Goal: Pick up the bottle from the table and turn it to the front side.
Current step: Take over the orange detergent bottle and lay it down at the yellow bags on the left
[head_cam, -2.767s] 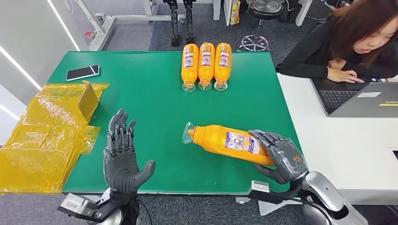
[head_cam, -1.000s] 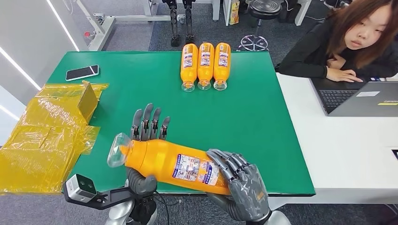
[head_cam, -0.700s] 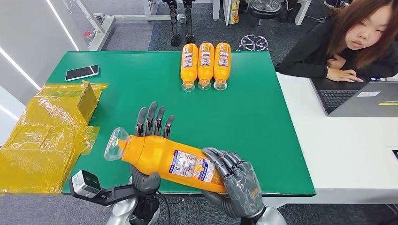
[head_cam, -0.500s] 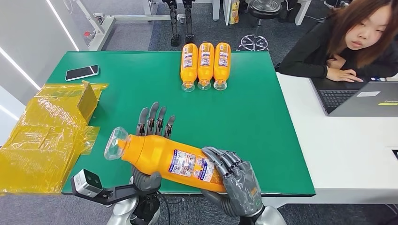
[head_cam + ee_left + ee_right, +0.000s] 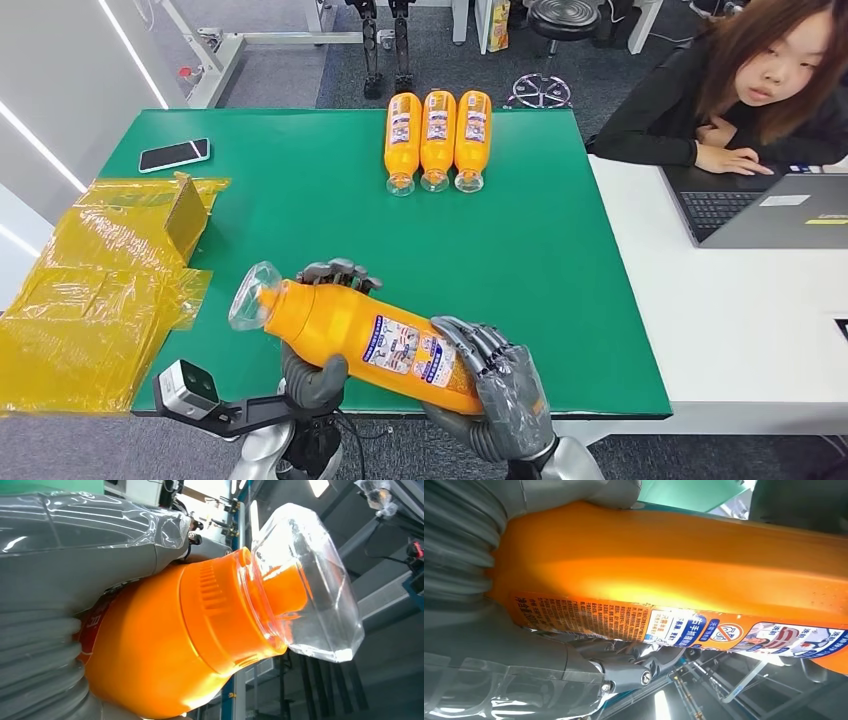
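Note:
An orange bottle with a clear cap and a printed label hangs above the near edge of the green table, cap toward my left. My right hand grips its base end. My left hand wraps the neck end, fingers curled over the top and thumb beneath. In the left wrist view the bottle and its clear cap sit against my left hand. The right wrist view has the bottle's label close up, with my right hand around it.
Three more orange bottles lie side by side at the table's far edge. A phone lies far left, beside yellow plastic wrapping and a cardboard box. A person sits at a laptop on the white table to the right.
My right hand lifted the bottle off the table and carried it left toward me. My left hand came up behind it, and its fingers have now curled over the neck end.

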### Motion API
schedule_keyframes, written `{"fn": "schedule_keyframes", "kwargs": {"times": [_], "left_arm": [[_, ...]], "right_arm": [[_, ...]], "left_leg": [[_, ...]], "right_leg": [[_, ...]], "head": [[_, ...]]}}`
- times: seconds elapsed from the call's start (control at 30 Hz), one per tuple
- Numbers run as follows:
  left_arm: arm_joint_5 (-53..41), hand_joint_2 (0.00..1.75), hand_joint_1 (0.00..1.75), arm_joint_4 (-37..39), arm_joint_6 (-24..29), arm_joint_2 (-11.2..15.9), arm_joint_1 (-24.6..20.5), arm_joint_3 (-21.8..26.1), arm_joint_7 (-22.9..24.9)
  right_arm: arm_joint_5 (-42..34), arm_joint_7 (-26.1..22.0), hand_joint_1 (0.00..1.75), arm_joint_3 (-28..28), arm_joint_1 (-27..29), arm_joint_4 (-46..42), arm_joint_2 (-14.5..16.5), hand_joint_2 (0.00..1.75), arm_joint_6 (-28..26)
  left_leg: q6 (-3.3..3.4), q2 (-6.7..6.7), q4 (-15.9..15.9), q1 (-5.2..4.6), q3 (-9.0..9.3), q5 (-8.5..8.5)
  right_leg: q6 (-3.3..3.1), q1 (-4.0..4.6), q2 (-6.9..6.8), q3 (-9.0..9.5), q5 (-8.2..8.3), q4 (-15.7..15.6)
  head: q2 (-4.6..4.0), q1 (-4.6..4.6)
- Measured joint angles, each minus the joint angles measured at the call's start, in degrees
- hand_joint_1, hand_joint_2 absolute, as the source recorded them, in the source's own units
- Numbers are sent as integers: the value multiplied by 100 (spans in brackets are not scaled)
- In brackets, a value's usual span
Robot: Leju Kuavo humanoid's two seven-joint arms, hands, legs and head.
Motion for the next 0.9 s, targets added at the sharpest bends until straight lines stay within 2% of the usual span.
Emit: {"fn": "schedule_keyframes", "kwargs": {"times": [0.07,0.47,0.57,0.7,0.9], "left_arm": [[25,175,175,-16,33,29,59,0,0],[100,175,175,-29,47,71,154,0,-1],[119,175,175,-28,31,78,155,0,0],[126,175,175,-29,23,92,153,0,0],[126,175,175,-29,34,99,125,2,18]], "right_arm": [[-45,-68,172,28,-21,80,-10,175,-13],[-62,-83,169,132,3,235,-55,175,-8],[-36,-58,162,138,26,229,-59,175,-10],[-24,-33,0,139,75,219,-61,175,-9],[75,-37,0,154,184,214,-113,175,-13]], "left_leg": [[0,1,0,0,-1,0],[0,1,0,0,-1,0],[0,2,0,0,-1,0],[0,3,0,0,-1,0],[0,7,0,0,-3,0]], "right_leg": [[0,0,0,-1,0,0],[-1,0,0,-2,-1,0],[-1,0,1,-3,-1,0],[-1,0,1,-4,-1,0],[-1,0,3,-4,-1,0]], "head": [[0,1],[0,0],[0,0],[0,0],[0,0]]}}
